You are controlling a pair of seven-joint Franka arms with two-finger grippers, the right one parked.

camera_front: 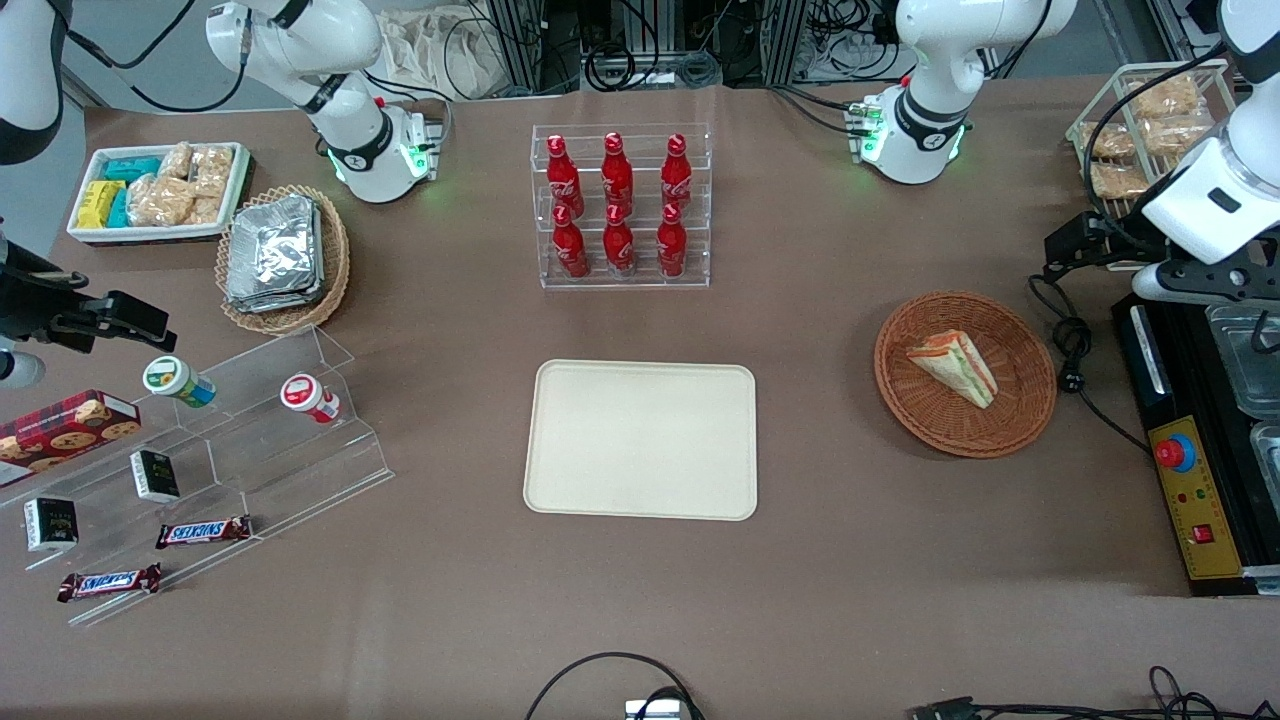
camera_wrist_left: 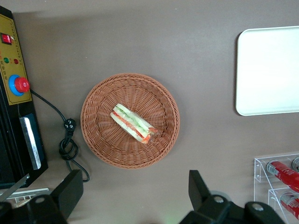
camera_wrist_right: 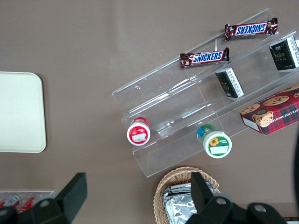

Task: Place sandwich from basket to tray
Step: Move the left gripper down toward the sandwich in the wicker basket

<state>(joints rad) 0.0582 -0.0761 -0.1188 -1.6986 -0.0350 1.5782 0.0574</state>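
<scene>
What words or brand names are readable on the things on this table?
"SNICKERS": on each of two chocolate bars on the clear stepped stand.
Red bottles: white script, too small to read.
Dark small boxes, cup lids: unreadable.
Sandwich, basket, tray: no text.
Gripper, above the basket with jaws open: no text.

Worktop [camera_front: 860, 560]: matt brown covering, smooth. Round reddish-brown woven wicker basket [camera_front: 1020, 400]: coarse, ribbed weave. Triangular wedge sandwich [camera_front: 955, 367]: pale soft bread under a faintly glossy clear wrap. Cream-beige rectangular tray [camera_front: 640, 440], centre of the front view: smooth, matt. Black tool [camera_wrist_left: 135, 198] of the left arm, above the basket, fingers apart: matt plastic. Clear tiered rack [camera_front: 620, 270]: glossy acrylic; red bottles [camera_front: 617, 175]: glossy.
</scene>
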